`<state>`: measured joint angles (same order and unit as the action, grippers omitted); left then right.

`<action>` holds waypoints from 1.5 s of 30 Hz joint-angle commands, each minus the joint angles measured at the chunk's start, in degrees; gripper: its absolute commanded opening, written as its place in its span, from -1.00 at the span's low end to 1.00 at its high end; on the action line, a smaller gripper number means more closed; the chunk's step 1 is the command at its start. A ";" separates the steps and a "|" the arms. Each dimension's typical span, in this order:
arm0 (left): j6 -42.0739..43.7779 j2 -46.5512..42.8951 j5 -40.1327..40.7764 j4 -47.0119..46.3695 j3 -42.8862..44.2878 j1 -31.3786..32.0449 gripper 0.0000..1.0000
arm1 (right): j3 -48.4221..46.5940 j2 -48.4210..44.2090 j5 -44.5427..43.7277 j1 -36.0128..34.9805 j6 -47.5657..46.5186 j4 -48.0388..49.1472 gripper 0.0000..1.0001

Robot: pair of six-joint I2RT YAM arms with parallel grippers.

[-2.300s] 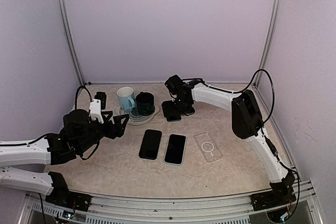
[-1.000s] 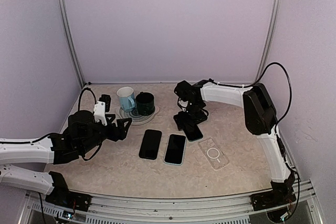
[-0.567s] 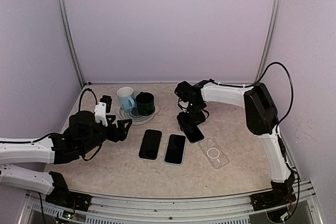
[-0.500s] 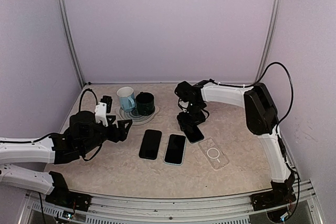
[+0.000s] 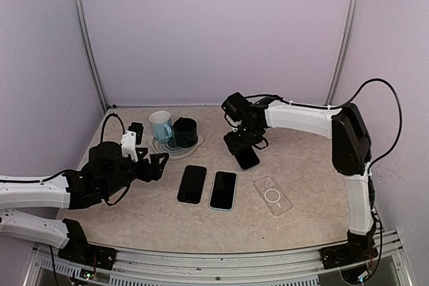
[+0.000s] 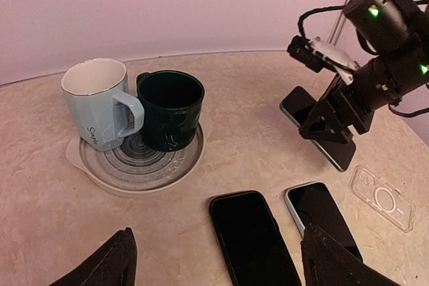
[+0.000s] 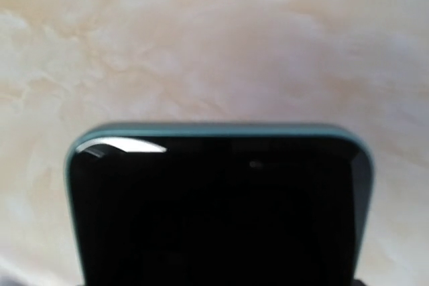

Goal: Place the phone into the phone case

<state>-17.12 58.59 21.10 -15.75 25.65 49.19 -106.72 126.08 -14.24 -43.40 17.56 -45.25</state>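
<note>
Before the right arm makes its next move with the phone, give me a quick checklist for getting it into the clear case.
1. Is the phone held by the right gripper? Ok: the jaws are closed across its sides.
2. Is it lined up over the clear case? Not ok: it is farther back and to the left, apart from the case.
3. Is the case free? Ok: it lies flat with nothing on it.
4. Is the case's open side up? Cannot tell.
5. Is the left gripper out of the way? Ok: it is open, far to the left.
6. Are the black phone and pale-edged phone clear of the case? Ok: both lie to its left, not touching it.
</note>
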 commanded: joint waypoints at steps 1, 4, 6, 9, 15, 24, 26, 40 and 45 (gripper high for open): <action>-0.80 -0.61 -0.97 0.17 0.94 -0.33 0.67 | 10.93 -13.80 -5.66 -1.28 -0.08 7.51 -0.08; -0.98 -0.13 -1.62 -0.68 1.01 -0.32 0.67 | 20.33 -21.03 -6.27 -2.39 1.06 10.04 -0.09; -1.08 0.52 -2.11 -1.10 1.31 -0.25 0.67 | 25.29 -24.72 -5.73 -3.09 2.10 11.65 -0.11; -1.55 1.80 -2.83 -0.94 2.21 -0.07 0.66 | 30.61 -28.67 -6.45 -4.20 3.62 12.24 -0.11; -2.04 2.50 -2.92 -0.95 2.82 0.96 0.66 | 41.53 -33.86 -4.42 -4.81 7.63 12.36 -0.11; -2.22 2.93 -2.34 -1.01 3.15 2.43 0.67 | 46.64 -33.05 -3.69 -4.86 9.04 12.48 -0.11; -2.09 3.10 -2.17 -0.67 3.34 2.65 0.66 | 46.50 -32.15 -3.03 -4.94 11.03 11.46 -0.12; -1.77 3.37 -1.41 -0.51 3.31 3.11 0.67 | 50.04 -30.70 -1.03 -5.82 13.01 11.73 -0.11; -1.70 3.79 -1.33 -0.60 3.41 3.11 0.67 | 50.82 -29.78 0.36 -5.56 12.39 13.55 -0.05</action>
<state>-18.90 61.76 18.94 -15.79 27.59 51.90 -56.29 94.80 -14.04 -48.69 30.11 -33.50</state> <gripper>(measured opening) 0.833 0.703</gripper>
